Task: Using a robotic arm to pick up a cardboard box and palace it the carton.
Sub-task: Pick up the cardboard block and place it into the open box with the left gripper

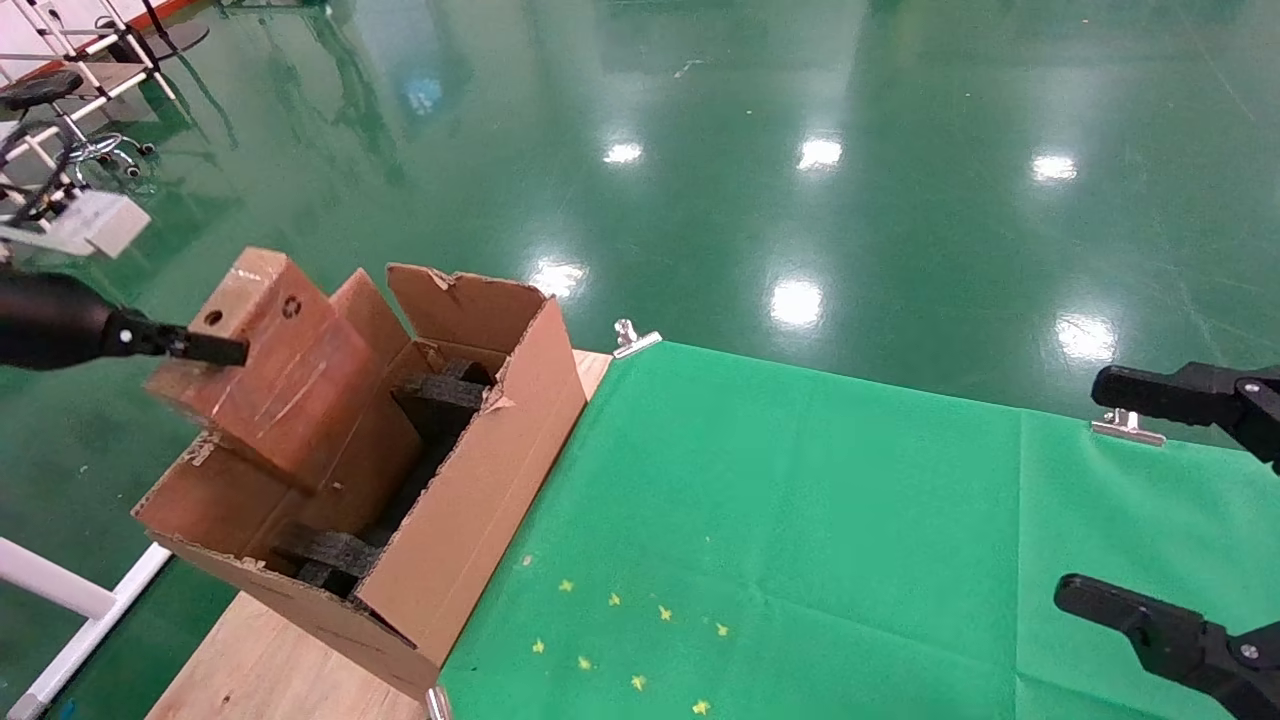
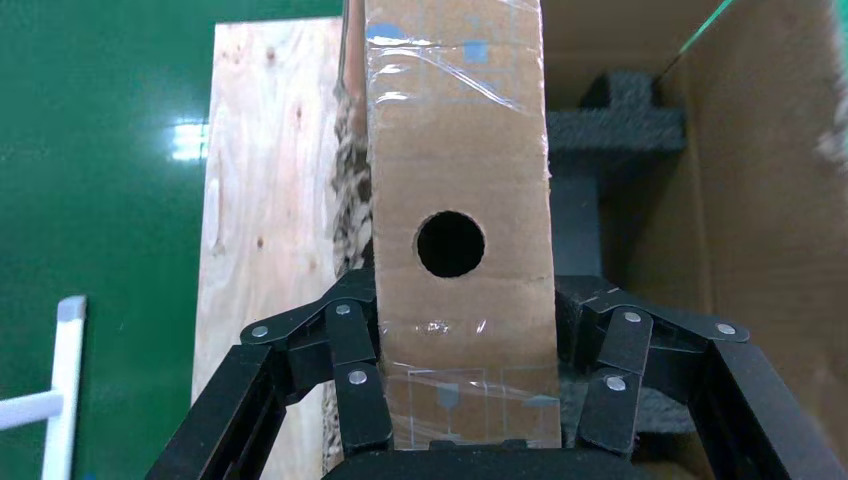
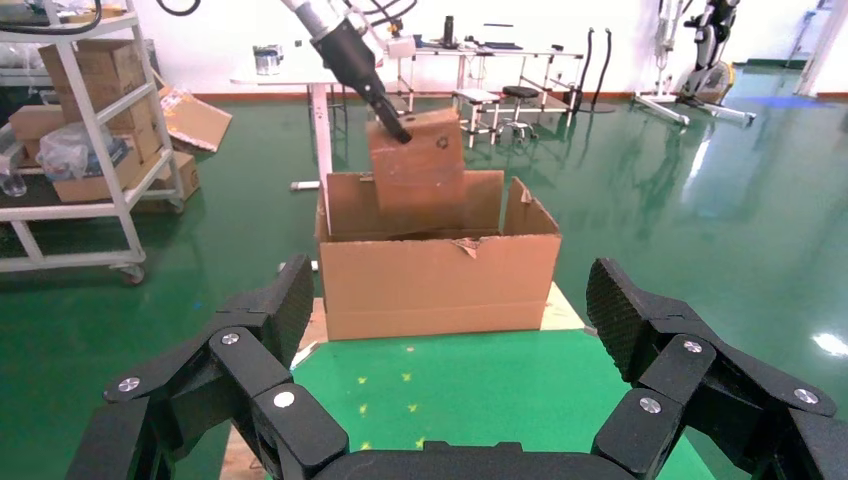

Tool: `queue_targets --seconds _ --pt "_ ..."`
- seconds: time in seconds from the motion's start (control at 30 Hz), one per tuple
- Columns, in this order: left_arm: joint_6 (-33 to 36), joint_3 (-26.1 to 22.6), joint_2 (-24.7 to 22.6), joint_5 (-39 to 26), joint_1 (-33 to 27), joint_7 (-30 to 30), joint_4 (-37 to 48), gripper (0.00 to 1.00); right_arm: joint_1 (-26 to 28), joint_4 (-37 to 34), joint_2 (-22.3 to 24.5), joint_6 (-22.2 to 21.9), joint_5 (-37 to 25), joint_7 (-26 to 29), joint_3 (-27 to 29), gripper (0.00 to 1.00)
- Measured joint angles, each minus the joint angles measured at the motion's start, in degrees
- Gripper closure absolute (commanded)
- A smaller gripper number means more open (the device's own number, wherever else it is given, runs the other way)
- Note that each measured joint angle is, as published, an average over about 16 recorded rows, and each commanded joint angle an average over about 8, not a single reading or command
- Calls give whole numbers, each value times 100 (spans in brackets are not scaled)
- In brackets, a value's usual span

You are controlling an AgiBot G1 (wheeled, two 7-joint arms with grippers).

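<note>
My left gripper [image 1: 225, 350] is shut on the cardboard box [image 1: 265, 365], a small flat brown box with tape, a round hole and a recycling mark. The box hangs tilted over the left side of the carton [image 1: 480, 480]. In the right wrist view the box [image 3: 418, 165] has its lower end below the carton's [image 3: 440, 270] rim. In the left wrist view the fingers [image 2: 355, 380] clamp both sides of the box [image 2: 455, 130], with black foam [image 2: 615, 120] below inside the carton. My right gripper [image 1: 1078, 488] hovers open over the table's right side, holding nothing [image 3: 452, 295].
A green cloth [image 1: 800, 520] with yellow star marks [image 1: 620, 640] covers the table, held by metal clips [image 1: 632, 338]. Bare wood [image 1: 270, 670] shows under the carton. A white frame [image 1: 60, 590] stands left of the table. Shelves with boxes [image 3: 80, 120] stand across the green floor.
</note>
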State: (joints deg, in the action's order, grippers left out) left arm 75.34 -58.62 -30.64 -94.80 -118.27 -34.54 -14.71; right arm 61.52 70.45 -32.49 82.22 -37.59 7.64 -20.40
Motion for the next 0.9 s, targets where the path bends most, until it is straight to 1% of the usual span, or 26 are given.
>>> queue_targets --seconds 0.2,0.4,0.9 --pt "-231 -20 -210 -4 212 345 473 100 0 0 0 0 0 0 0 0" --pt "-505 -6 -406 32 434 564 843 100 0 0 0 0 0 0 0 0" --pt "-1386 99 -658 193 1029 766 1403 100 0 0 0 0 0 0 0 0"
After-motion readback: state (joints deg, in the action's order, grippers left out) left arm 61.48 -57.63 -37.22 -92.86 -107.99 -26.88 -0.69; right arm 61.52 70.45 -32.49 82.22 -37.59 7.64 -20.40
